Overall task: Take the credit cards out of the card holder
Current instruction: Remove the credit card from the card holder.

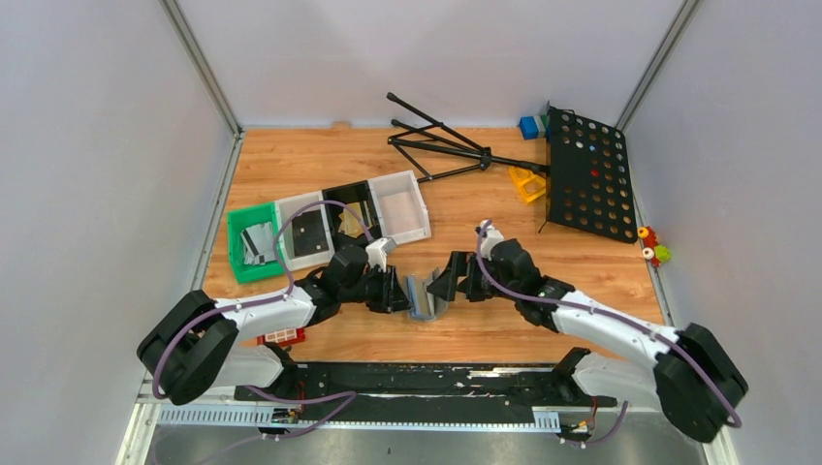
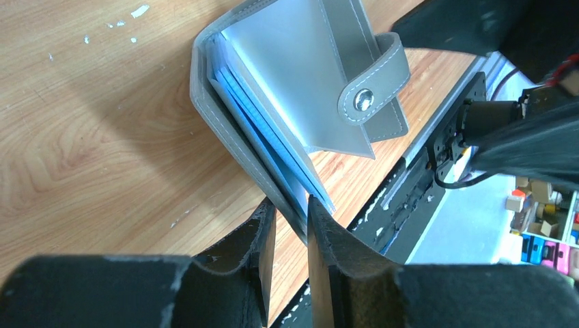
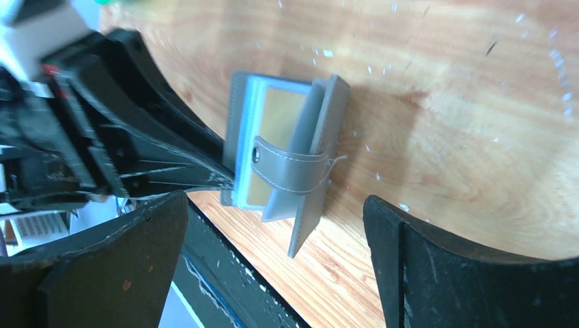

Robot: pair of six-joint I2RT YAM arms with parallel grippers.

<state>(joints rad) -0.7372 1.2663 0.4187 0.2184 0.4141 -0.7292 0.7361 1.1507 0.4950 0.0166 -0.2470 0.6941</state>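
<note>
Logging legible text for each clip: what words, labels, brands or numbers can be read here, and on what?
No text is readable in any view.
The card holder: plain grey with a metal snap, no brand shown.
The gold card inside it: face blurred, nothing legible.
A striped patch at the left edge of the right wrist view: too blurred to read.

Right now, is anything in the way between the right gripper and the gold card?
Yes. The strap of the holder crosses the gold card, and a half-open cover stands beside it. The right gripper is open in front; the left gripper pinches the other cover.
</note>
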